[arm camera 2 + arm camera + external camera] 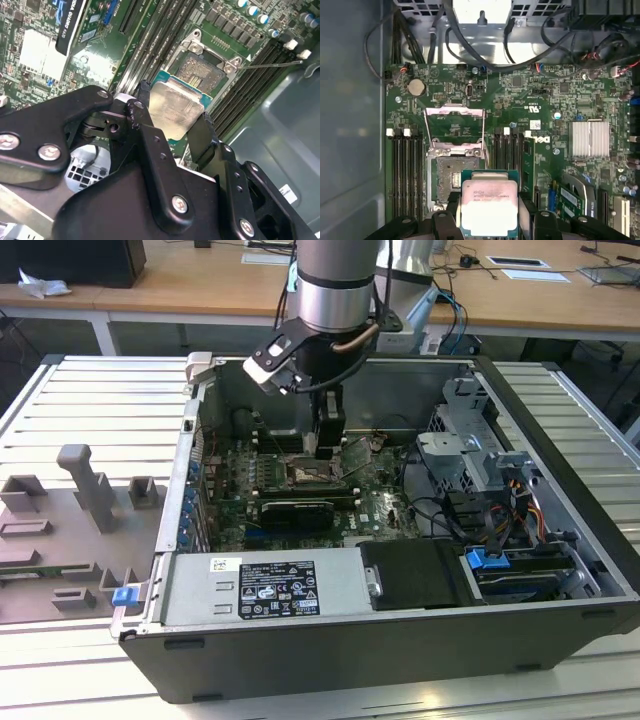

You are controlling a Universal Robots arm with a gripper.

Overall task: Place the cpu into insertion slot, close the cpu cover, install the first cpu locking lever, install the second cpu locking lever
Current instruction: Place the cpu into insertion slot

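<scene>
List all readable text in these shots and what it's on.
Little text here can be read reliably.
power supply label: several lines and symbols, too small to read.
cpu: fine print on its metal face, too small to read.
board: a white "DELL" logo; other markings too small to read.
black card: white lettering, cut off and skewed, partly readable as "NVIDIA QUADRO".
</scene>
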